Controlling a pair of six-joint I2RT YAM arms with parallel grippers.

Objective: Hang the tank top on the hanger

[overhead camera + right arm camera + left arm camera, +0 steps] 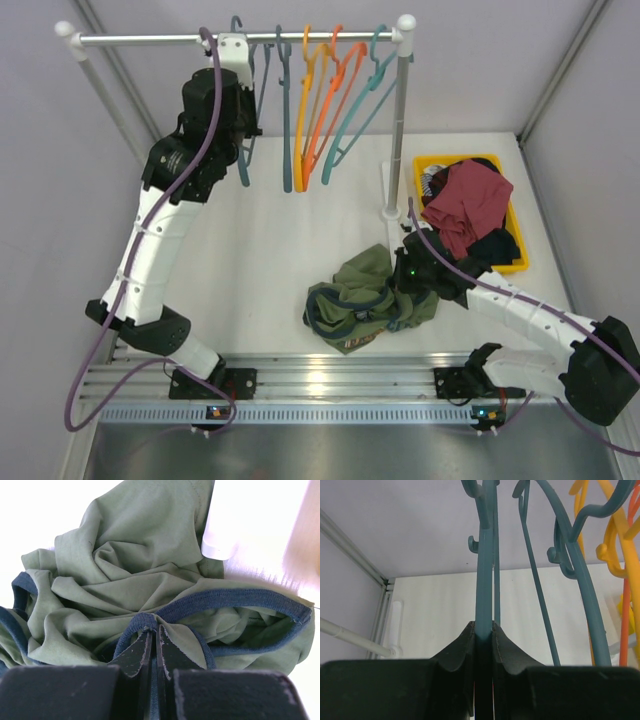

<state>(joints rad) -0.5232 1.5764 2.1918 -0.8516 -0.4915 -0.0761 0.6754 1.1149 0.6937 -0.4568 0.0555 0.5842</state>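
The olive-green tank top (362, 295) lies crumpled on the table near the front, its dark trim showing. My right gripper (408, 272) is at its right edge, shut on the dark trim of the tank top (150, 622). The slate-teal hanger (243, 150) hangs near the middle of the rail (150, 40). My left gripper (240, 130) is raised at the rail and shut on the hanger's bar (484, 580), which runs up between the fingers (465, 645).
Several more hangers, teal (285, 110) and orange (320, 100), hang on the rail to the right. The rack's white post (398, 130) stands right of centre. A yellow bin (505, 255) with a maroon garment (465, 205) sits at the right.
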